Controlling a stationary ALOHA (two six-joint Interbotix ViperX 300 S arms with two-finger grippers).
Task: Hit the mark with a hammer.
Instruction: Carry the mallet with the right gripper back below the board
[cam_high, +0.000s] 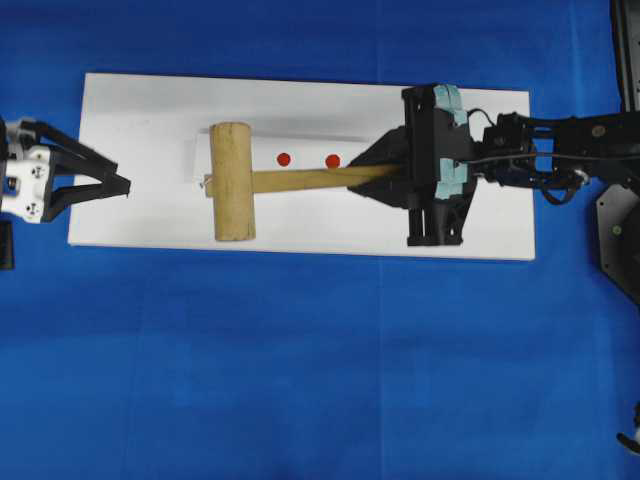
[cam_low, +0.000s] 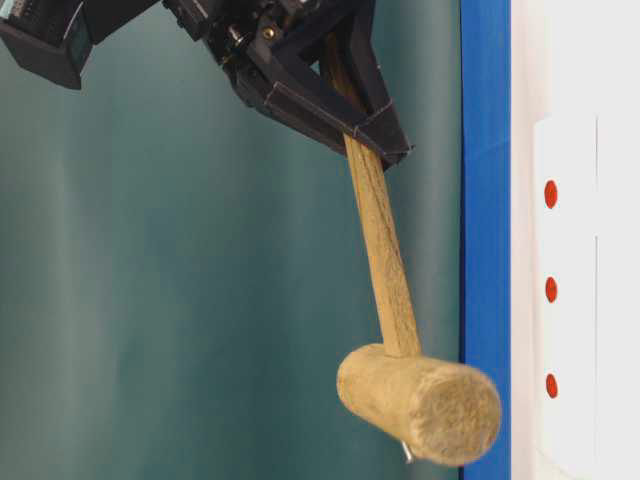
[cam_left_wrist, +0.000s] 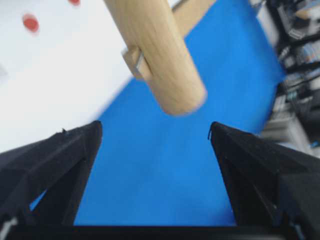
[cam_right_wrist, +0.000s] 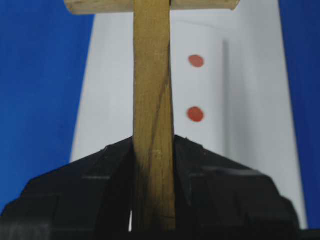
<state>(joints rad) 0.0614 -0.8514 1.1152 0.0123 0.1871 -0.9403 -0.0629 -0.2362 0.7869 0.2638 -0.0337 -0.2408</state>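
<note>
My right gripper (cam_high: 375, 174) is shut on the handle of the wooden hammer (cam_high: 231, 181) and holds it in the air above the white board (cam_high: 140, 110). The handle (cam_right_wrist: 153, 115) runs straight out from between its fingers, and the thick head hangs low, clear of the board in the table-level view (cam_low: 420, 400). Red round marks (cam_high: 284, 158) sit in a row on a white strip; two show overhead beside the handle, three at table level (cam_low: 550, 290). My left gripper (cam_high: 122, 186) is open and empty at the board's left edge, the hammer head (cam_left_wrist: 157, 55) ahead of it.
The white board lies on a blue cloth (cam_high: 300, 380). The right arm's body (cam_high: 560, 150) stretches in from the right edge. A dark stand (cam_high: 615, 235) is at the far right.
</note>
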